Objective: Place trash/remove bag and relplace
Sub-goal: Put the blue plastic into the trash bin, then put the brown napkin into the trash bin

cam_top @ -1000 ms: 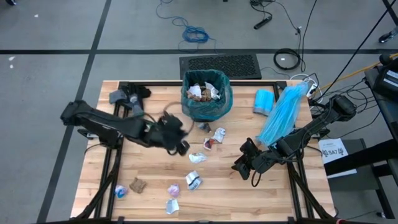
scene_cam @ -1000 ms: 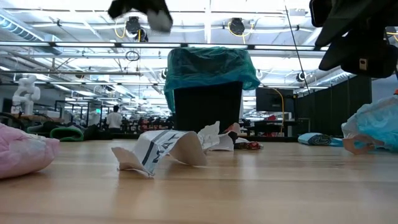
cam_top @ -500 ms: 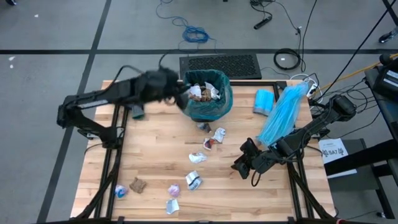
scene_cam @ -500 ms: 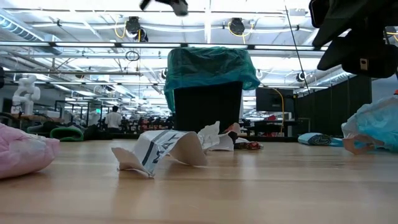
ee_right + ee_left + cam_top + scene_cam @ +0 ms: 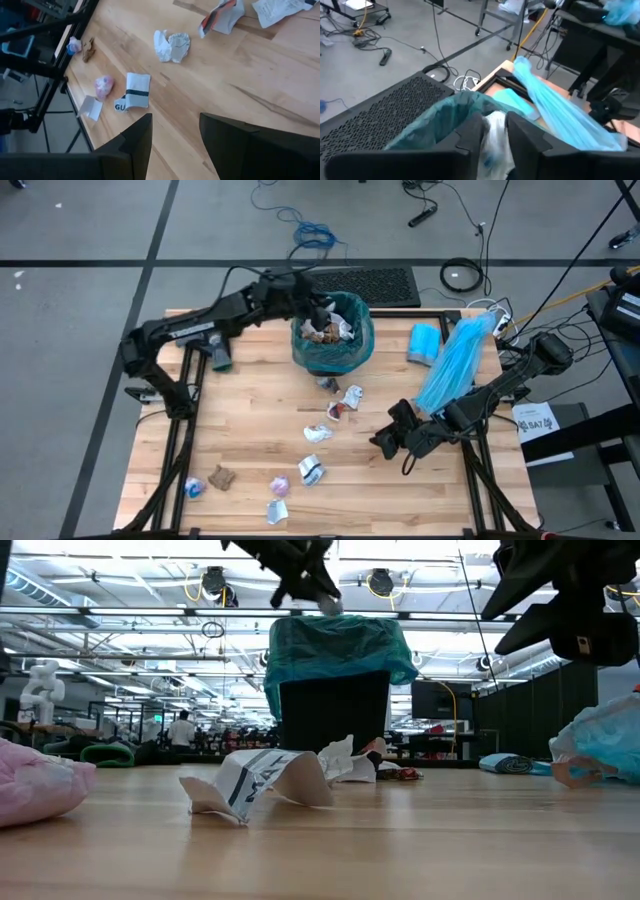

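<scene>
A white wrapper (image 5: pixel 492 137) is seen between the parting fingers of the left gripper (image 5: pixel 318 311), now brought over the bag-lined bin (image 5: pixel 352 345); release appears underway, scraps remaining beside it.

At the upper centre of the high view the bag (image 5: pixel 345 345) is dark teal, lining a black bin (image 5: pixel 333 712) as the low view shows. To its right lies a paler sky-blue plastic bag (image 5: pixel 455 365). The tabletop (image 5: pixel 250 430) is light blond wood with visible grain. Scattered trash (image 5: pixel 312 470) is white, brown and pink; one white scrap (image 5: pixel 136 91) carries a black stripe and dark lettering. Both arms are dark; the left pincer (image 5: pixel 495 132) frames a white wrapper (image 5: pixel 495 145) with blue flecks
</scene>
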